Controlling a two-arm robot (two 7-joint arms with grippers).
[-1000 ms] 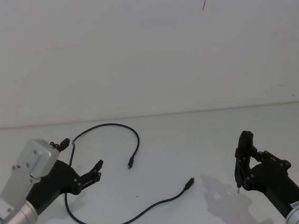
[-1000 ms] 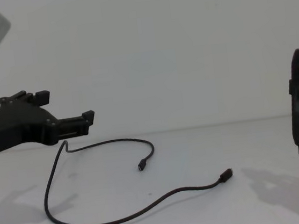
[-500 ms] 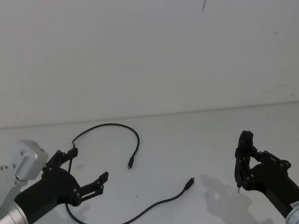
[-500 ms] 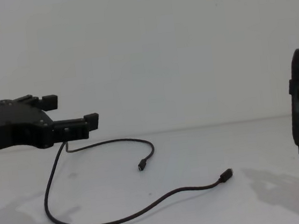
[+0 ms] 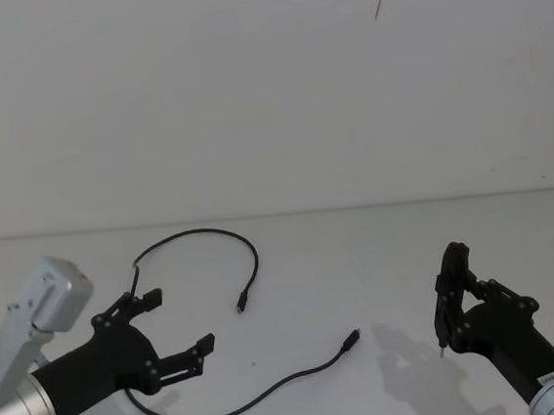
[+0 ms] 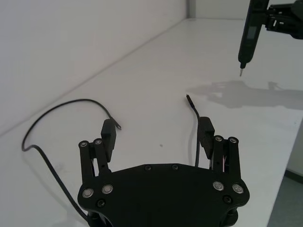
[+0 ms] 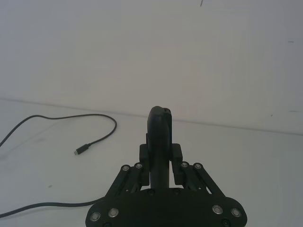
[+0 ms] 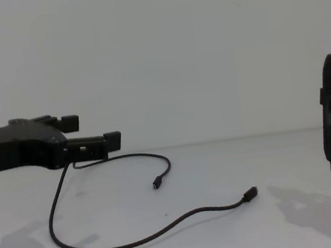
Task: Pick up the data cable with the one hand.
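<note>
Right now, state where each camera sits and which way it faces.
Head: high, looking down at the table; left claw and right claw at lower corners.
Chest: low, looking across the data cable; claws at both edges.
Left wrist: behind the open left claw, facing the cable.
Right wrist: behind the right claw gripping a dark tool, facing the wall.
Shared: all four show the cable.

The data cable, the left hand, the right hand and its tool were black. The surface was white.
</note>
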